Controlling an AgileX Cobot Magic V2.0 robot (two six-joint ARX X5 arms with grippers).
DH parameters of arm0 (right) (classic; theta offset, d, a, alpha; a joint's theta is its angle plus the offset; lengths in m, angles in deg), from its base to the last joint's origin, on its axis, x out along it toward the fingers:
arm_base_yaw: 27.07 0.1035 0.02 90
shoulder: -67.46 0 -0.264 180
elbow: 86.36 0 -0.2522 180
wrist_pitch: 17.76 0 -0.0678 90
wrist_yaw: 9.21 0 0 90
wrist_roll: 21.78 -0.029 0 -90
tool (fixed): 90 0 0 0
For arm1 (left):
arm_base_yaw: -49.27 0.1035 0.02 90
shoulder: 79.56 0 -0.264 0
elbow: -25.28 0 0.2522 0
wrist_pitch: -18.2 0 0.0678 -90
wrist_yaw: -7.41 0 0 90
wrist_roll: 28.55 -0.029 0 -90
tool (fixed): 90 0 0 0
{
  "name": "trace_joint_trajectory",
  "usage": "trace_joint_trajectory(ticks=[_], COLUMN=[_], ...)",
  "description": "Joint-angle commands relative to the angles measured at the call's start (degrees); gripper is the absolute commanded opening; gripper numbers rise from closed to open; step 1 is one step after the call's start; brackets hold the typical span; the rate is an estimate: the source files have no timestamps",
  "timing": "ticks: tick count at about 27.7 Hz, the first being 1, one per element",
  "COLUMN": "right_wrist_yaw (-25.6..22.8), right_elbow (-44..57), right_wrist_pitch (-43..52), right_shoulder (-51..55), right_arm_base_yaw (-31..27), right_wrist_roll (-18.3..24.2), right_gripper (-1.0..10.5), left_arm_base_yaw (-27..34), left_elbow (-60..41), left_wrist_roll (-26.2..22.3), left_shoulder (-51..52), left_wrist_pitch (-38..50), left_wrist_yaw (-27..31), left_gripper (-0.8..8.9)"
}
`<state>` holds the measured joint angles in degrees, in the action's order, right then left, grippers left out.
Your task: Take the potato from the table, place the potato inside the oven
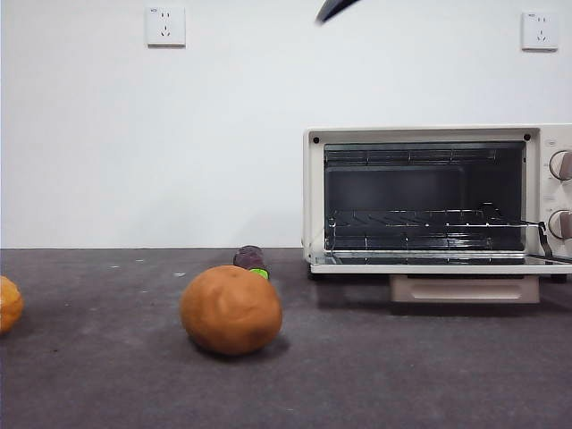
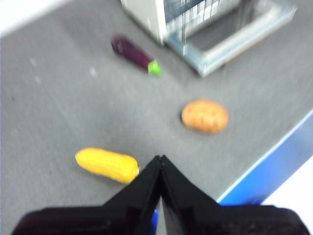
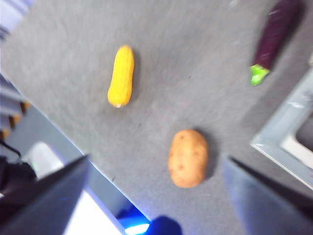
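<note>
The potato [image 1: 231, 309], a matte orange-brown lump, lies on the dark grey table [image 1: 402, 375] left of the oven [image 1: 429, 201], whose door hangs open over a wire rack. High above the table, my right gripper [image 3: 156, 159] is open, and the potato [image 3: 188, 157] shows between its wide-spread jaws, far below them. My left gripper [image 2: 160, 161] is shut and empty, also held high, with the potato [image 2: 204, 116] lying ahead of it near the oven's open door [image 2: 244, 34]. A black arm tip [image 1: 335, 9] pokes in at the top edge of the front view.
A small purple eggplant [image 1: 252, 260] with a green tip lies just behind the potato. A bright yellow bumpy fruit [image 1: 7, 304] sits at the far left edge. The table's blue-edged border [image 2: 274, 161] runs close to the potato.
</note>
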<state>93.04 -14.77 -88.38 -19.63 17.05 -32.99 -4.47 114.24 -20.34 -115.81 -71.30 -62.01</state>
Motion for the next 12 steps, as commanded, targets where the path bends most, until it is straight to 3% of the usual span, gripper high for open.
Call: trace_joint_trajectory(ticks=[1, 3, 6, 12], right_wrist_yaw=[-1.81, -5.01, -9.97, -11.06], right_elbow=[0.04, 0.04, 0.04, 0.04], right_wrist_pitch=[0.37, -0.02, -0.11, 0.15], right_shoulder=[-3.56, -6.67, -10.58, -18.03], right_arm_base_yaw=[2.75, 4.46, 5.64, 5.77], right_wrist_roll=[0.13, 2.10, 3.93, 3.87], right_gripper=[6.1, 6.5, 8.3, 8.3], left_arm_base_yaw=[0.17, 0.17, 0.17, 0.17], left_elbow=[-0.55, -0.55, -0.55, -0.59], left_wrist_roll=[0.74, 1.38, 3.06, 3.37], left_shoulder=[6.38, 10.34, 13.46, 13.22], left_wrist_pitch=[0.26, 0.26, 0.26, 0.26], left_wrist_yaw=[0.04, 0.07, 0.13, 0.07], left_gripper=[-0.06, -0.06, -0.06, -0.06])
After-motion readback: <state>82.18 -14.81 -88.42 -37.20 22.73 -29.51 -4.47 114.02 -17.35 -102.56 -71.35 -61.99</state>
